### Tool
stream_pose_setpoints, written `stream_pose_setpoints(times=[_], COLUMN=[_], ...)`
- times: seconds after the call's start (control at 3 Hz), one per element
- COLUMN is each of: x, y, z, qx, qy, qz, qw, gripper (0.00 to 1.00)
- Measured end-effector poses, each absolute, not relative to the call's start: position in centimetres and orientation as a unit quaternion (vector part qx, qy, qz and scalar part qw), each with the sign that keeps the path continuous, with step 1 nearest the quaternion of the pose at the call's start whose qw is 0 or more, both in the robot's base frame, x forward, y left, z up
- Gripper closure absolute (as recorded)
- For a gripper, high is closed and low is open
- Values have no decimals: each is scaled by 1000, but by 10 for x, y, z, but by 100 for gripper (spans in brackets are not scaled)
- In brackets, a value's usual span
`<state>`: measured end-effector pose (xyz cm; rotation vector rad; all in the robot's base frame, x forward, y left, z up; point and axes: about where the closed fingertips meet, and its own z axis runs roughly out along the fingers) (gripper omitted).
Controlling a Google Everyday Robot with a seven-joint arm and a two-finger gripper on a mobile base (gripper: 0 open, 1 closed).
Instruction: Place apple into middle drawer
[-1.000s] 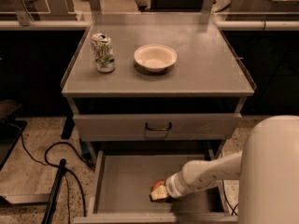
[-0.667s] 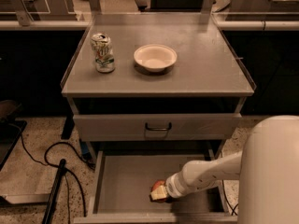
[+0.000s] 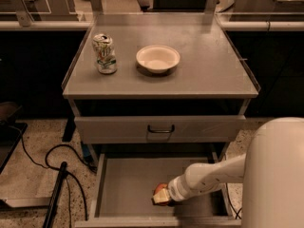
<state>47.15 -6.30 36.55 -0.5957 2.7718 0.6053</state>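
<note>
Camera view: cabinet with the can and bowl on top, well apart from the work below. The middle drawer stands open under a closed drawer front.

Risks, left to right. The drawer floor toward 9 o'clock of the apple is bare and flat. A round fruit let go with any sideways push would likely roll that way and knock the left wall. If the apple was released above the floor, it may bounce toward the low front edge at 6 o'clock. On the way out, the arm, which enters from 3 o'clock, could catch the drawer's right wall or the front above it.

Position. The apple is inside the drawer, near the front and a little right of centre. It touches the gripper and shows at about 12 o'clock of its tip. Whether the gripper is grasping the apple or has released it cannot be told here, as the tip hides much of the fruit.
</note>
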Motion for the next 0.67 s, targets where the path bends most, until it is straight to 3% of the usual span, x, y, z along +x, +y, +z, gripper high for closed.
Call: stream_pose_setpoints(times=[0.33, 0.67], x=[471, 471], y=[-63, -63], z=[365, 365], qx=[-204, -204], qy=[949, 949], qz=[207, 207], qw=[121, 121], gripper=[0, 0])
